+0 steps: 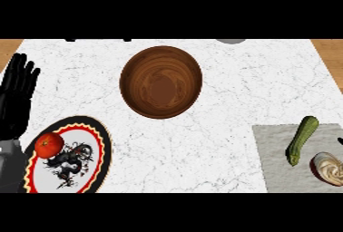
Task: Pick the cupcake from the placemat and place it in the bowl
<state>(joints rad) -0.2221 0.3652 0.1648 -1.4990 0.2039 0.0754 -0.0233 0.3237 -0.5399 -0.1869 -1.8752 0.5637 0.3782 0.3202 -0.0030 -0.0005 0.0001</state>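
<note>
A cupcake [330,168] with swirled cream frosting lies at the right edge on a grey placemat [278,154], partly cut off by the view's edge. The brown wooden bowl [161,81] stands at the middle of the marble counter, empty. My left hand [17,93] rests open at the left edge, fingers pointing up, far from both. The right hand does not show, apart from a tiny dark speck at the right edge that I cannot identify.
A green zucchini [301,139] lies on the placemat just left of the cupcake. A white plate [84,170] with a red and black rim and a dragon print holds a tomato [50,145] at the lower left.
</note>
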